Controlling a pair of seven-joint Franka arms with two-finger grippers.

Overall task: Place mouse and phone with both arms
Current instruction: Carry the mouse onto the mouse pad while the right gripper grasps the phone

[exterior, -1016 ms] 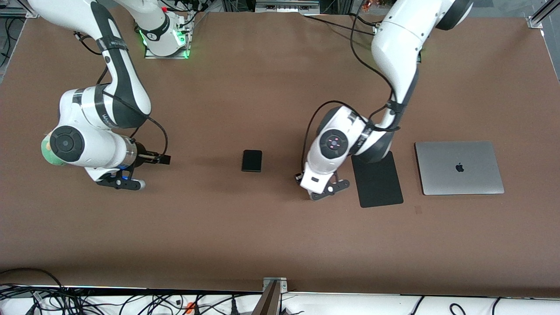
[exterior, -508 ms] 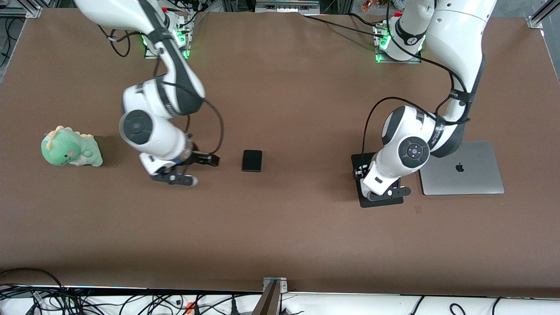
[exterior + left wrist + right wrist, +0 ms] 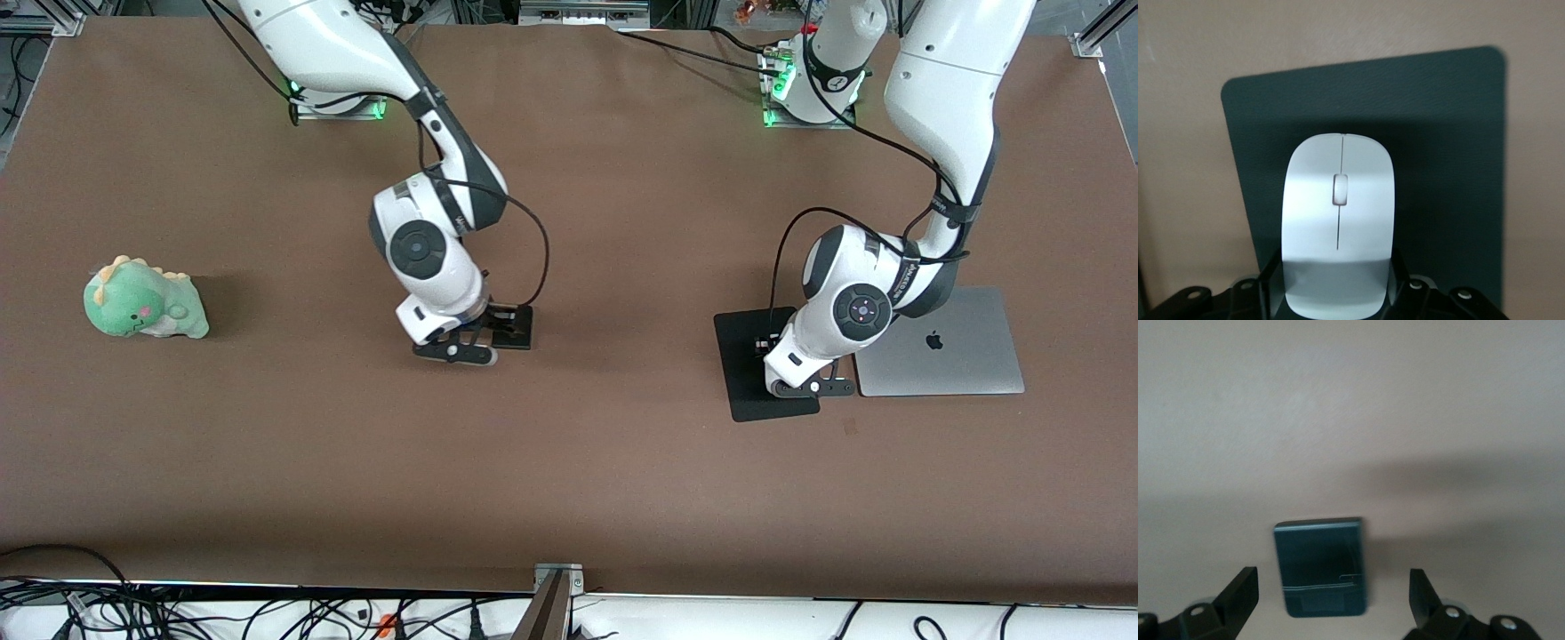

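The black phone (image 3: 523, 331) lies flat on the brown table near the middle. My right gripper (image 3: 500, 325) hangs just above it, open. In the right wrist view the phone (image 3: 1319, 563) sits between the spread fingers (image 3: 1241, 593) of the right gripper (image 3: 1331, 587), and they do not touch it. My left gripper (image 3: 766, 345) is over the black mouse pad (image 3: 747, 391). In the left wrist view it (image 3: 1337, 267) is shut on the white mouse (image 3: 1338, 220), held over the pad (image 3: 1445, 167). The arm hides the mouse in the front view.
A closed grey laptop (image 3: 960, 356) lies beside the mouse pad toward the left arm's end of the table. A green dinosaur plush (image 3: 142, 302) sits toward the right arm's end. The left arm's elbow hangs over the laptop's edge.
My right arm has swung from the plush's end of the table to the phone. My left arm has carried the mouse from the table's middle to over the mouse pad.
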